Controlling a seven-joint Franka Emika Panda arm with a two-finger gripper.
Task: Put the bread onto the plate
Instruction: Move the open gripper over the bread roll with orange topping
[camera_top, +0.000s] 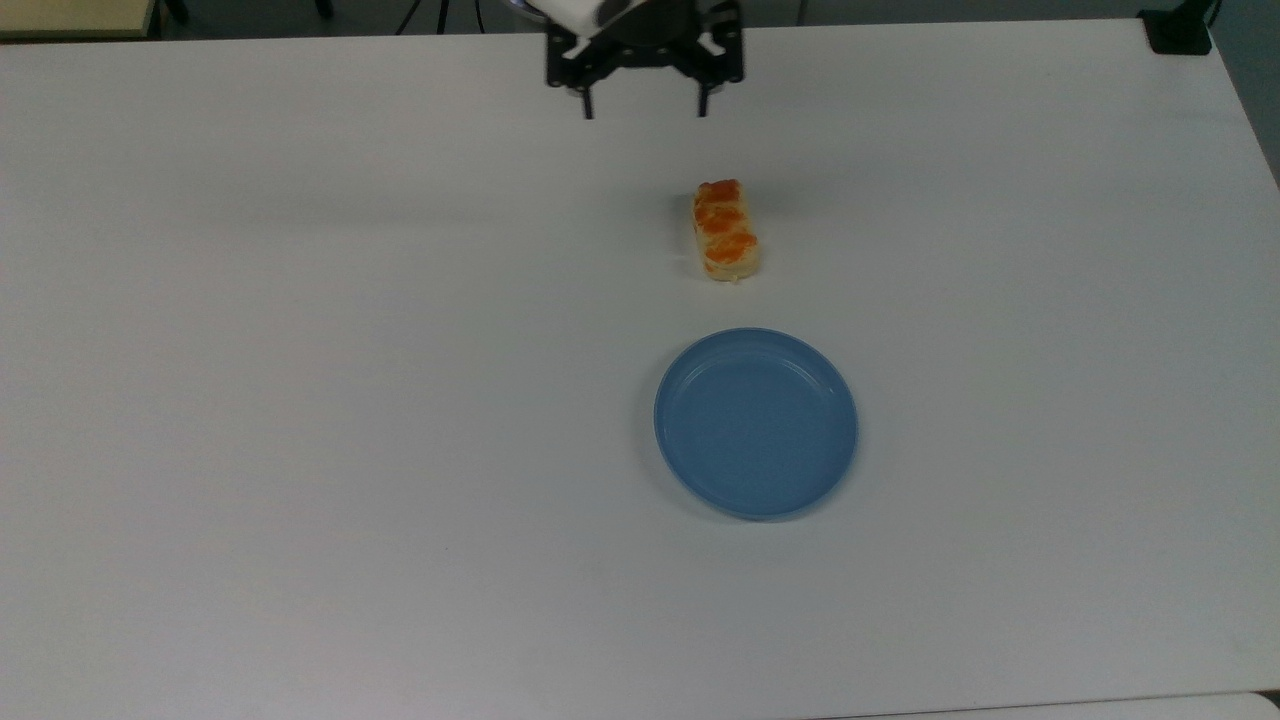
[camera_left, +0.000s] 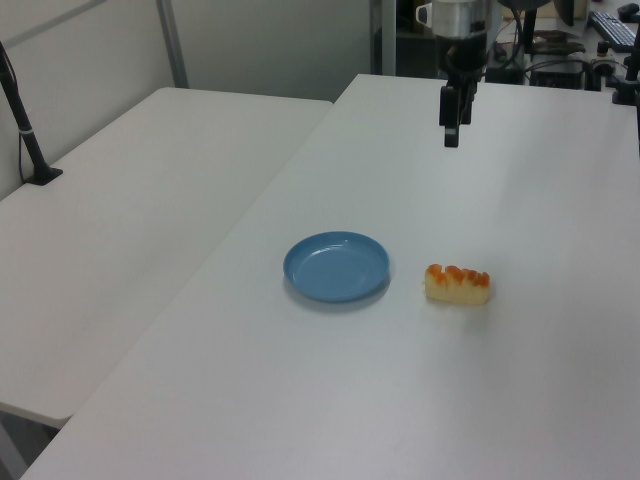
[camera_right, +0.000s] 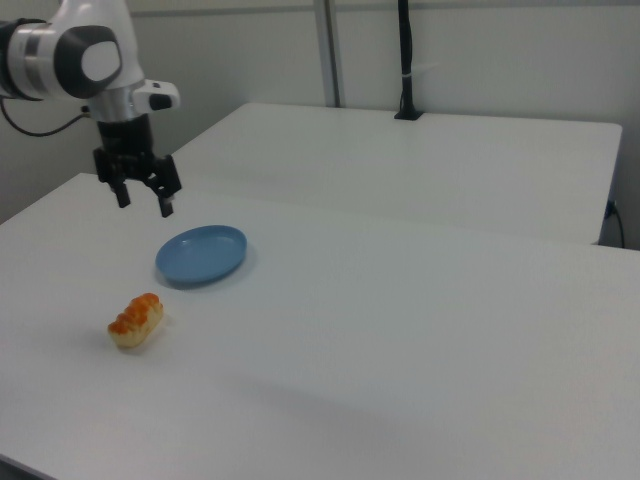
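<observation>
Top view: hand above the desk, bread not yet grasped

The hand (camera_top: 645, 105) hung released, fingers spread and holding nothing, near the far desk (camera_top: 300, 400) edge. The bread (camera_top: 726, 230) lay below it and slightly toward the top view's right, long axis pointing at the plate (camera_top: 756, 422). That plate, nearby but apart, held nothing.

the table (camera_top: 300, 400) looks smooth, matt white laminate. the plate (camera_top: 756, 422) looks like matt blue plastic. the bread (camera_top: 726, 230) has a pale, soft-looking body with glossy orange-brown bumps. the gripper (camera_top: 644, 108) looks like matt black plastic.
</observation>
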